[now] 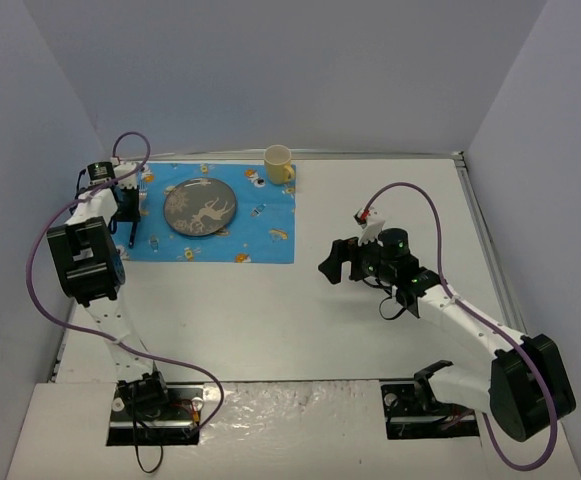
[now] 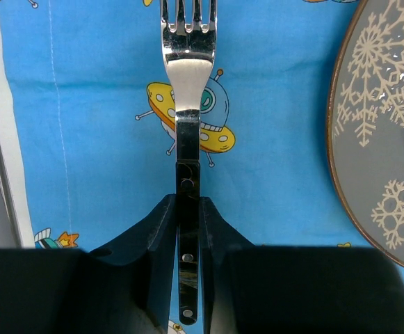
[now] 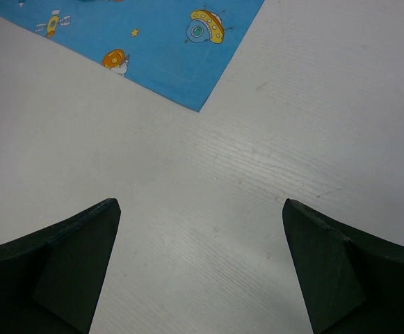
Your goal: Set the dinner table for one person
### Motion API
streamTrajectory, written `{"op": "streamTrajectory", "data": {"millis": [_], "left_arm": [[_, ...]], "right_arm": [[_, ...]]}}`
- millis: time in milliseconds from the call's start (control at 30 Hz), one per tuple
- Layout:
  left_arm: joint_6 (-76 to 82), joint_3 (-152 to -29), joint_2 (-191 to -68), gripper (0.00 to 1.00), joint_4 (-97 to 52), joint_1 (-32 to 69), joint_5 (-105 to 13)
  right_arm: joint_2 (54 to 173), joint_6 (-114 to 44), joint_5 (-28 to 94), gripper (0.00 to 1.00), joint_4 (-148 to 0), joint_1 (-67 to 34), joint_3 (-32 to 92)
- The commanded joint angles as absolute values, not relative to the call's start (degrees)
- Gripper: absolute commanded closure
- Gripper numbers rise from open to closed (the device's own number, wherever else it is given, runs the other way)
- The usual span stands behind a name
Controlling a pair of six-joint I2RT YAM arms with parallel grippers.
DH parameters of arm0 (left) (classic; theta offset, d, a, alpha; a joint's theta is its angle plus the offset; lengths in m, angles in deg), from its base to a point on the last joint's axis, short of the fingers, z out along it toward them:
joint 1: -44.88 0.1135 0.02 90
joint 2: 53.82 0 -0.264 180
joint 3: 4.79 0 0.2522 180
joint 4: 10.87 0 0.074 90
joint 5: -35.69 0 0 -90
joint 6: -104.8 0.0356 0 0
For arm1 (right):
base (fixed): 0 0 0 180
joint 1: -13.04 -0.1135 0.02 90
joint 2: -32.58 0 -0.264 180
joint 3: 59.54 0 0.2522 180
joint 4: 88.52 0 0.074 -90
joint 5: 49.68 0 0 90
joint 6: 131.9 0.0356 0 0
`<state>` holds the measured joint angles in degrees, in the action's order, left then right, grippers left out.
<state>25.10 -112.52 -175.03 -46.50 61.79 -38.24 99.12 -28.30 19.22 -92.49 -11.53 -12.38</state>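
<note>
The white dinner table (image 1: 270, 320) carries a blue cartoon-print mat (image 1: 265, 235) at its far left. A grey plate with white snowflake prints (image 1: 200, 207) lies on the mat, and a yellow cup (image 1: 278, 164) stands at the mat's far right corner. My left gripper (image 1: 130, 218) is over the mat's left part, left of the plate. In the left wrist view it (image 2: 188, 203) is shut on the black handle of a fork (image 2: 186, 66), tines pointing away, with the plate's rim (image 2: 389, 139) to the right. My right gripper (image 1: 338, 262) is open and empty over bare table (image 3: 292, 104).
The mat's near right corner (image 3: 153, 49) shows in the right wrist view. Grey walls enclose the table at the back and both sides. A metal edge strip (image 1: 480, 215) runs along the right side. Purple cables loop off both arms.
</note>
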Motion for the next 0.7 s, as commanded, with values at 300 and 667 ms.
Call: {"op": "streamTrajectory", "data": {"millis": [300, 667], "left_arm": [[27.7, -115.9, -176.9, 0.78, -44.2, 61.9, -37.9], [16.5, -112.8, -163.2, 0.3, -44.3, 61.8, -45.7]], "right_arm": [[98.2, -29.2, 18.5, 0.0, -95.2, -11.7, -9.8], [94.5, -29.4, 18.5, 0.0, -94.0, -11.8, -10.5]]}}
